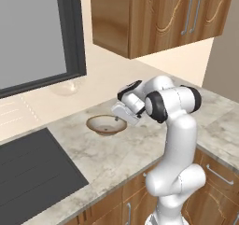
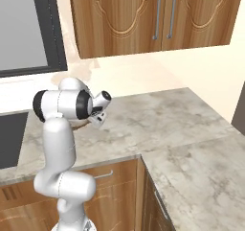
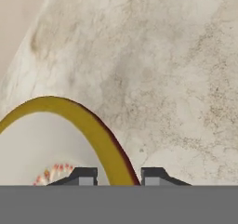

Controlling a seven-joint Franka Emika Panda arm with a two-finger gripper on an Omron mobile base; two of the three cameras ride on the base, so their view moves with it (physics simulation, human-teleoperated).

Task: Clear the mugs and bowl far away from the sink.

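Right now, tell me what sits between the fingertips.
The bowl's rim: in the hand view, one fingertip stands inside the bowl, the other outside on the counter.

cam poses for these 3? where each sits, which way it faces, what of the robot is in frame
Left base view: behind the arm to its left, looking forward and down at the counter, bowl and sink; white arm lower right.
Right base view: behind to its right, same counter; arm lower left.
Hand view: on the hand, looking along the gripper; fingers straddle the bowl's rim.
Shared: both base views show the counter and upper cabinet.
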